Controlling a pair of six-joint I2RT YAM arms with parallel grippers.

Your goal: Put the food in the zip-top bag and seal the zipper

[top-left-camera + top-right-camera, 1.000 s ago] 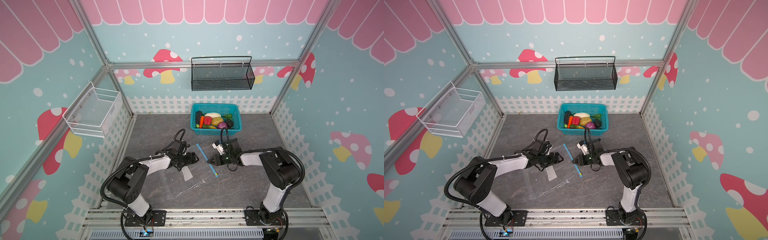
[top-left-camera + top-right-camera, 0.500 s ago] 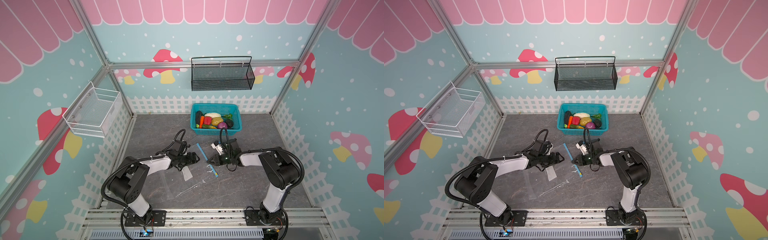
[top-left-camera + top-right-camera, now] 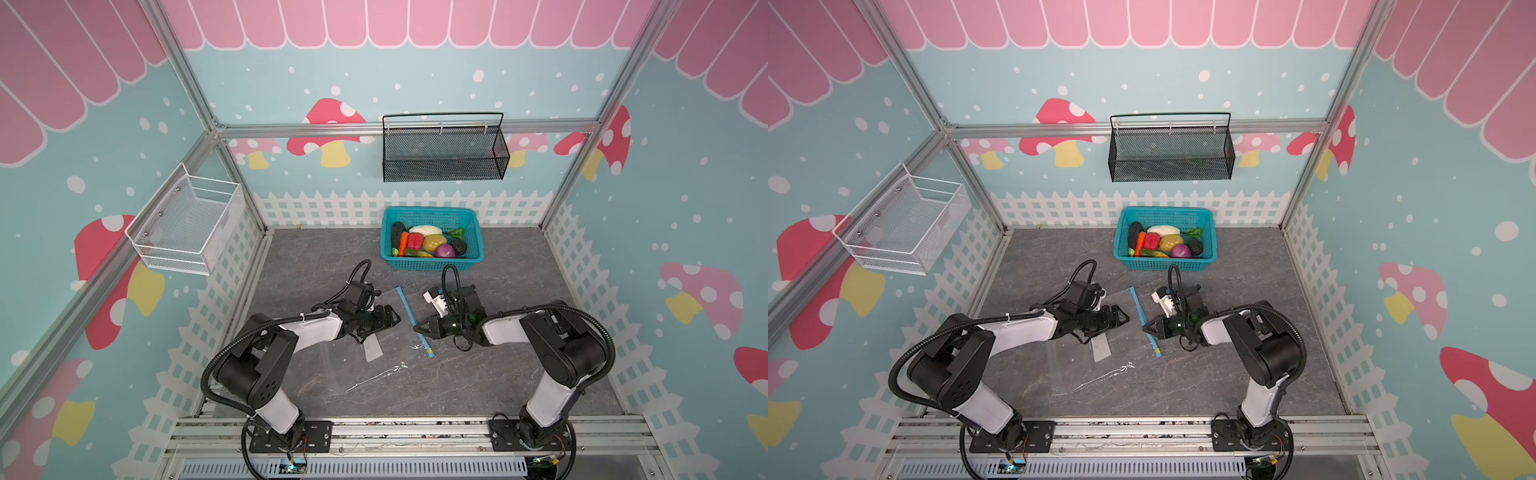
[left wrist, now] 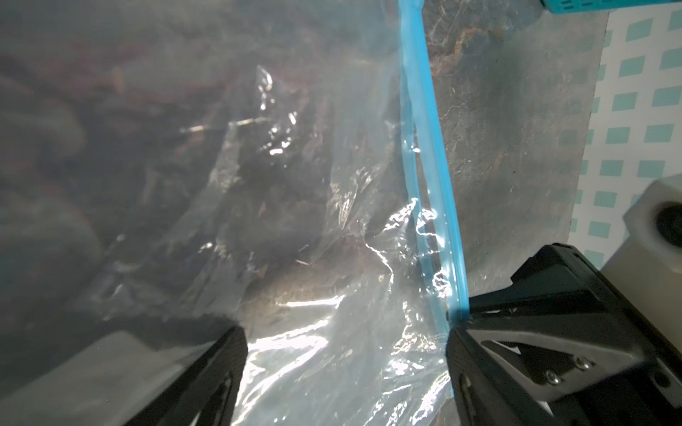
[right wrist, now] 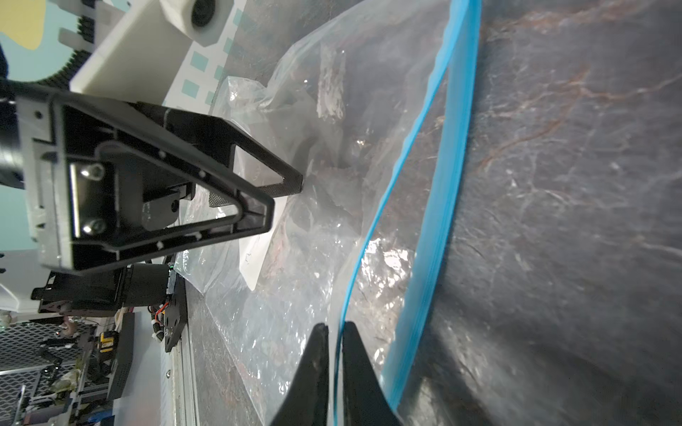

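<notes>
The clear zip-top bag [image 3: 374, 368] lies flat mid-table in both top views, white label [image 3: 372, 348] up. Its blue zipper [image 3: 409, 309] faces the right arm, with the yellow slider [image 3: 431, 355] at the near end. My right gripper [image 5: 335, 326] is shut on the thin upper lip of the bag's mouth, and the other blue strip [image 5: 454, 147] lies on the table. My left gripper [image 4: 345, 332] hovers open over the bag [image 4: 295, 221] just behind the zipper [image 4: 420, 110], holding nothing. The food [image 3: 430, 243] sits piled in the teal basket.
The teal basket [image 3: 430, 211] stands against the back fence, behind the right gripper [image 3: 417, 328]. A black mesh rack [image 3: 442, 153] hangs on the back wall and a white wire basket [image 3: 183, 226] on the left wall.
The right gripper's jaws have closed onto the bag's mouth edge. The left gripper has stayed open in about the same place.
</notes>
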